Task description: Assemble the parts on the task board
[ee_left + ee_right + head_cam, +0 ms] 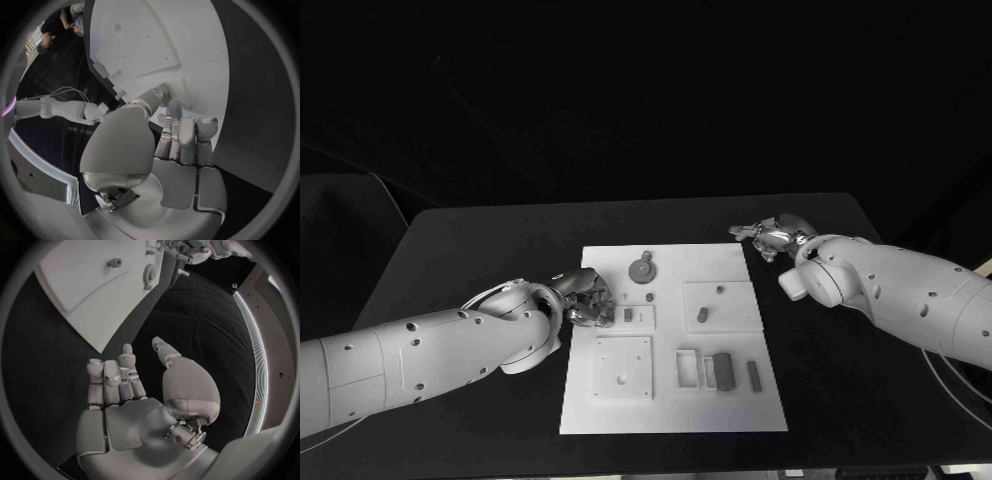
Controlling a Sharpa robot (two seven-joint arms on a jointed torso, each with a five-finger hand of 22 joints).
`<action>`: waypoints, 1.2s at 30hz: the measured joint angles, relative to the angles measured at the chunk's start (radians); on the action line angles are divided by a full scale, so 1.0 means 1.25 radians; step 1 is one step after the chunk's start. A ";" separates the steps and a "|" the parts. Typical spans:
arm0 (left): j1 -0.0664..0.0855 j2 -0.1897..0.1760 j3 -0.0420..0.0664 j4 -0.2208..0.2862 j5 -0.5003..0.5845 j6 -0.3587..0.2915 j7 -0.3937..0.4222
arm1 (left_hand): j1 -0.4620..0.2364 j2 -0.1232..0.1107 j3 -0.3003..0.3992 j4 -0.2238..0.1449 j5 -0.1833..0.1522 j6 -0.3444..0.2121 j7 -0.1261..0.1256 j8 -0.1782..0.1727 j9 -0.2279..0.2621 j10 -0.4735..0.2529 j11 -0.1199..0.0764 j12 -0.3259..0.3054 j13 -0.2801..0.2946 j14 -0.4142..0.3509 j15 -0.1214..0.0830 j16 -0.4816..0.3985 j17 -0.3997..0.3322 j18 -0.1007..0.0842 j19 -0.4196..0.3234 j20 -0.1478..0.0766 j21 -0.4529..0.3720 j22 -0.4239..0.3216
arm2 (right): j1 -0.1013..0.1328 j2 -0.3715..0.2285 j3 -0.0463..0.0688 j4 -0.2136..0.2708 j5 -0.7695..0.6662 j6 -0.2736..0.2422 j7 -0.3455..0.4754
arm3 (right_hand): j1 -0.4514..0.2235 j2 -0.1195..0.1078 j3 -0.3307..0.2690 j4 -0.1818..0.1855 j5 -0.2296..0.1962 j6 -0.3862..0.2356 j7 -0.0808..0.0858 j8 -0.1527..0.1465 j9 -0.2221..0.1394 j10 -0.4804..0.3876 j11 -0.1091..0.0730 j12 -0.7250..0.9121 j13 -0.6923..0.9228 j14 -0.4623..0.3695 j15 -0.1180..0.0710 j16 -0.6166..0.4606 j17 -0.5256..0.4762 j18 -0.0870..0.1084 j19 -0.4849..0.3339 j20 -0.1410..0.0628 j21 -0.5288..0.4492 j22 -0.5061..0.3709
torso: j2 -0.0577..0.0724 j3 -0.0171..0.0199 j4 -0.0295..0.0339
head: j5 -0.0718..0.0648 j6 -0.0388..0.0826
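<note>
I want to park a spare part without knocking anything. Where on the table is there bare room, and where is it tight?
Bare black table lies left of the task board, beyond the left hand, and between the board's far edge and the table's far edge. It is tight at the board's left edge and by its far right corner, near the right hand.

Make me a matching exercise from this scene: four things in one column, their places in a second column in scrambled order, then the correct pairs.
Things:
1. left hand
2. right hand
3. round part
4. long bar part

Places:
A. over the black table, off the task board's far right corner
B. on the board, near its far edge
C. at the board's left edge
D. on the board, near its right edge

Pairs: 1-C, 2-A, 3-B, 4-D
</note>
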 measured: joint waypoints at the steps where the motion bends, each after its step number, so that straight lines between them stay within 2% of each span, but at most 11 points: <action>1: 0.000 0.000 0.000 0.000 0.000 0.000 0.000 | 0.000 0.000 0.000 0.000 0.001 0.000 0.000 0.000 0.000 0.000 0.000 0.000 0.000 0.000 0.000 0.000 0.000 0.000 0.000 0.000 0.000 0.000 | 0.000 0.000 0.000 0.000 0.000 0.000 0.000 | 0.000 0.000 0.000 0.000 0.000 0.000 0.000 0.000 0.000 0.000 0.000 0.000 0.000 0.000 0.000 0.000 0.000 0.000 0.000 0.000 0.000 0.000 | 0.000 0.0000 0.0000 | 0.000 0.000; 36: -0.003 -0.014 -0.001 0.016 -0.020 -0.010 -0.001 | 0.001 -0.001 0.002 -0.002 0.002 0.002 -0.002 0.001 0.001 0.002 -0.004 0.000 0.000 0.001 0.001 0.000 -0.001 0.000 -0.001 0.002 0.000 0.000 | -0.002 0.001 0.000 -0.001 0.000 0.002 0.000 | -0.003 0.003 0.000 0.000 0.000 -0.002 -0.001 0.000 0.000 0.000 0.000 0.000 -0.001 -0.003 0.000 0.000 0.000 0.000 0.002 -0.002 0.000 0.001 | 0.000 0.0008 0.0000 | 0.002 0.001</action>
